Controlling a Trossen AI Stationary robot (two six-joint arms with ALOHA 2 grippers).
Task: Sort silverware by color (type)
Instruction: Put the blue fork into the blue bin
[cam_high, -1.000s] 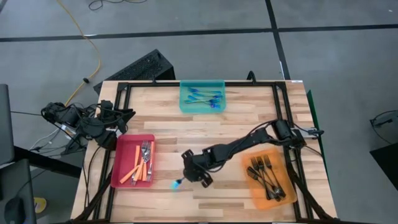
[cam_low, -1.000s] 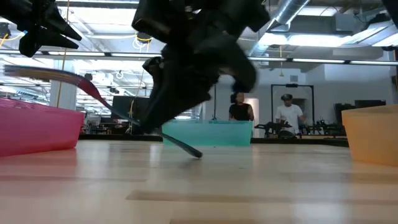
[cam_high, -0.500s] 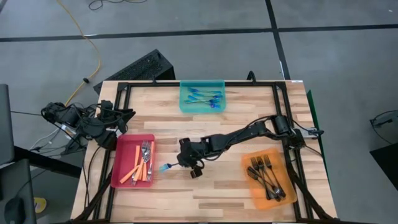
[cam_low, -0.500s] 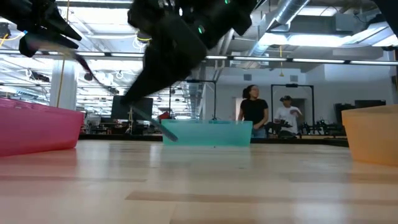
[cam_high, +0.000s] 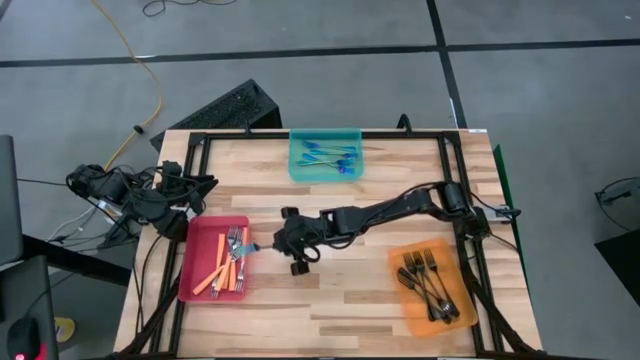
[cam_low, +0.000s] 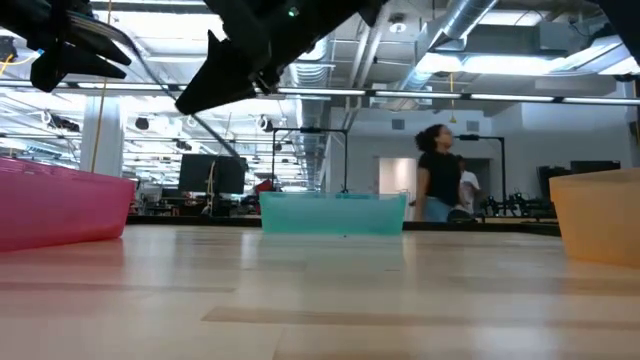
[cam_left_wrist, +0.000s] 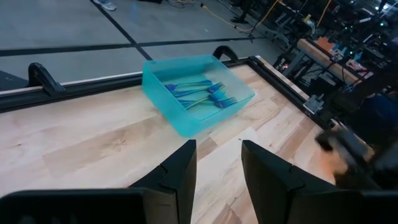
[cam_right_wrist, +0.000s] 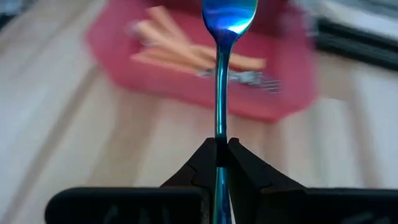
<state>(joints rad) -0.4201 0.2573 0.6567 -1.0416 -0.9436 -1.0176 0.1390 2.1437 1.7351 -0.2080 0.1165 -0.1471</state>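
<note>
My right gripper (cam_high: 268, 244) reaches across the middle of the table and is shut on one blue fork (cam_high: 252, 246), right beside the red tray's right rim (cam_high: 247, 262). The red tray holds orange-handled forks (cam_high: 222, 272). Blue forks (cam_high: 330, 156) lie in the teal tray (cam_high: 297, 166) at the far edge. Dark forks (cam_high: 428, 280) lie in the orange tray (cam_high: 400, 298) on the right. My left gripper (cam_left_wrist: 217, 171) is open and waits off the table's left far corner, facing the teal tray (cam_left_wrist: 163, 102). My right gripper pinches the blue fork's handle (cam_right_wrist: 219, 142) between its two fingers (cam_right_wrist: 202, 163). The fork sticks straight out ahead of the fingers, its head (cam_right_wrist: 229, 12) toward the table's left, over the red tray (cam_right_wrist: 186, 93). It is lifted clear of the table.
The wood between the three trays is bare (cam_high: 340, 205). A black frame runs round the table edge (cam_high: 455, 160). My right arm (cam_high: 390, 212) stretches from the right side across the middle. A person (cam_low: 438, 185) moves in the room beyond the far edge.
My right gripper has carried the blue fork up off the table near its near middle and moved it toward the left and slightly far, up to the red tray's right rim. It has stayed shut on the fork. A person in the background has walked to the right.
</note>
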